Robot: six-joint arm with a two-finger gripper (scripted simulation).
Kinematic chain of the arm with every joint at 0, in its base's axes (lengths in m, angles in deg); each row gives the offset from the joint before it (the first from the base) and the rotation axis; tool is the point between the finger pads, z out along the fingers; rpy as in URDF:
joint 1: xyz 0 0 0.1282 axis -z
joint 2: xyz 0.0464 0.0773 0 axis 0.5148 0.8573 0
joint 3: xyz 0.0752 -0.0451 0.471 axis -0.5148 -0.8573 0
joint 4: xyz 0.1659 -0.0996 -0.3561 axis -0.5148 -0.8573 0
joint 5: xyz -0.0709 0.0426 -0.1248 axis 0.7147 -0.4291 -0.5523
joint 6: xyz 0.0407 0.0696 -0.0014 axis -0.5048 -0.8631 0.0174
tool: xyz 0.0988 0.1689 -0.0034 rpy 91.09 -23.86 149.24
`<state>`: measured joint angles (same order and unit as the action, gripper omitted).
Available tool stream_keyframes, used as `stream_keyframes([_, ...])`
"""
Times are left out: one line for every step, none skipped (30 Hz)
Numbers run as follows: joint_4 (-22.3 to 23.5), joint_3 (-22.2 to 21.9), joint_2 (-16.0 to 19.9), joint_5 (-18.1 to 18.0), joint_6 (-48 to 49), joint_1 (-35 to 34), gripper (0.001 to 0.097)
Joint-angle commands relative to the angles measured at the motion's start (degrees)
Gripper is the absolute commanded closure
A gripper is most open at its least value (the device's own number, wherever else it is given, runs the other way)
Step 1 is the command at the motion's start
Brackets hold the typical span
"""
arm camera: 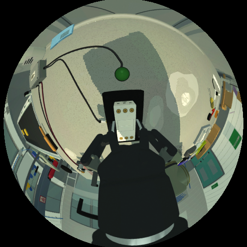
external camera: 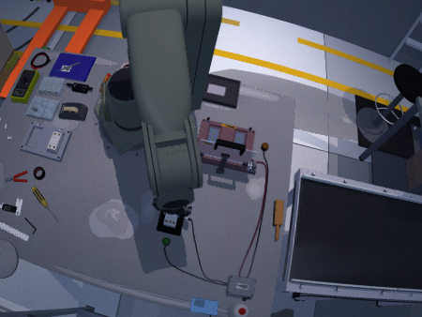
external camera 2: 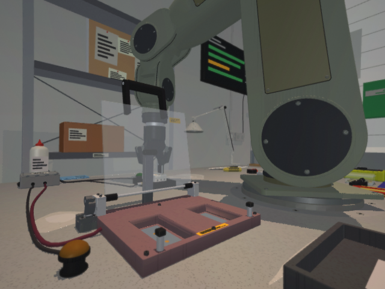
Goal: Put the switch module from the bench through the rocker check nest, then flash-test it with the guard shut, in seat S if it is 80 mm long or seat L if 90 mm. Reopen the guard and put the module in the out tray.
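Note:
My gripper [arm camera: 125, 131] is closed around the white switch module [arm camera: 124, 120], which sits in the black rocker check nest [external camera: 169, 222] near the bench's front edge. The module has brass screws at each end. A green button [external camera: 165, 241] lies just in front of the nest on a black lead. To the right of my arm stands the maroon flash-test fixture [external camera 2: 178, 228] with two open seats, its clear guard [external camera 2: 144, 143] raised upright by a black handle. The dark out tray [external camera 2: 337, 258] sits in the corner nearest the second side camera.
A grey junction box [external camera: 241, 286] sits at the bench's front edge with a black lead running to an orange button [external camera 2: 74, 249] and a red one to the maroon fixture. Hand tools [external camera: 28, 197] and parts trays lie along the left. A large dark framed panel [external camera: 356, 237] stands to the right.

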<state>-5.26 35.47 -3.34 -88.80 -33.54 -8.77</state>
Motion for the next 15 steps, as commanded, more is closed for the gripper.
stream_keyframes([0.0,0.0,0.0,0.0,0.0,0.0,0.0536])
stream_keyframes([0.1,0.0,0.0,0.0,0.0,0.0,0.0556])
stream_keyframes([0.1,0.0,0.0,0.0,0.0,0.0,0.0576])
stream_keyframes([0.1,0.0,0.0,0.0,0.0,0.0,0.0596])
stream_keyframes([0.1,0.0,0.0,0.0,0.0,0.0,0.0616])
stream_keyframes([0.1,0.0,0.0,0.0,0.0,0.0,0.0636])
stream_keyframes([0.1,0.0,0.0,0.0,0.0,0.0,0.0656])
stream_keyframes([0.1,0.0,0.0,0.0,0.0,0.0,0.0676])
stream_keyframes([0.1,0.0,0.0,0.0,0.0,0.0,0.0696])
stream_keyframes([0.1,0.0,0.1,0.0,0.0,0.0,0.0716])
stream_keyframes([0.1,0.0,0.1,0.0,0.0,0.0,0.0736])
stream_keyframes([0.1,0.0,0.1,0.0,0.0,0.0,0.0756])
stream_keyframes([0.1,0.0,0.1,0.0,0.0,0.0,0.0776])
stream_keyframes([0.1,0.0,0.1,0.0,0.0,0.0,0.0796])
stream_keyframes([0.1,-0.1,0.1,0.0,0.0,0.0,0.0816])
